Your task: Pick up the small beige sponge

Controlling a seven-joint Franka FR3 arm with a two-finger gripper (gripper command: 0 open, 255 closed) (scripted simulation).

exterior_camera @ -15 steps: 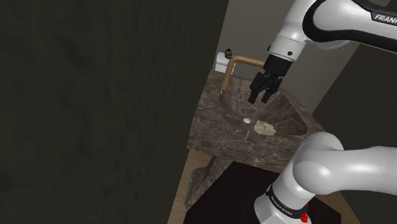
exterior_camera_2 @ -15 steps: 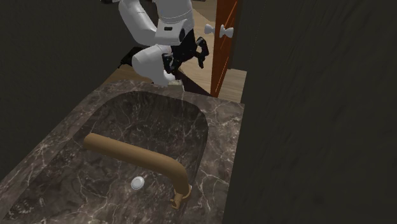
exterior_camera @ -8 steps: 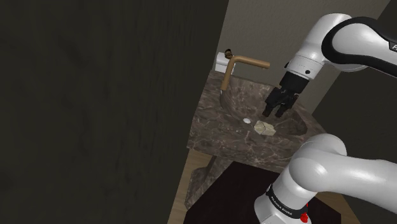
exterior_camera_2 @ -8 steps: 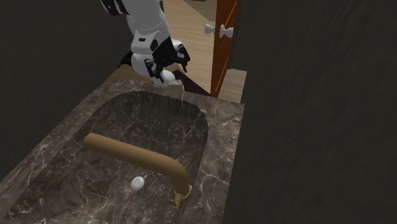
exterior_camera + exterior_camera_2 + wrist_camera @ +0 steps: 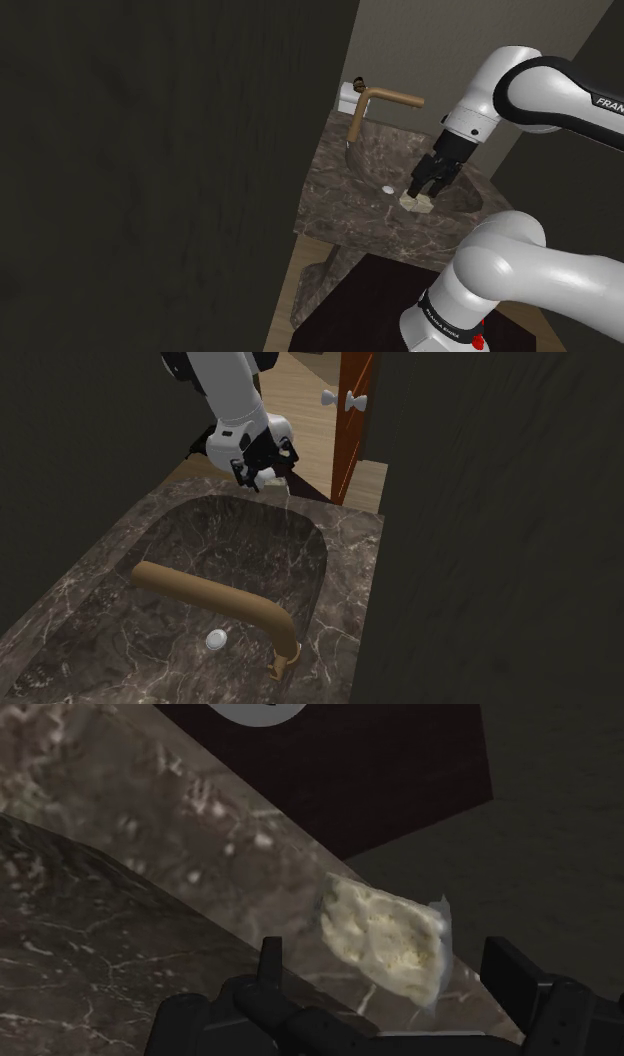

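The tool (image 5: 423, 194) has swung down to the sponge (image 5: 411, 204), apparently straddling it.

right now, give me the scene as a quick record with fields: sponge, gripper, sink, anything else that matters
sponge: pale beige sponge, lying on the sink's rim
gripper: black gripper right above the sponge, fingers apart, one on each side, not touching it
held: nothing
sink: dark marbled sink
faucet: brass-coloured faucet, arching over the basin
drain: white drain in the basin's bottom

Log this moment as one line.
phase: pre-grasp | gripper: open, around sponge, not touching | sponge: on marble sink rim, not lifted
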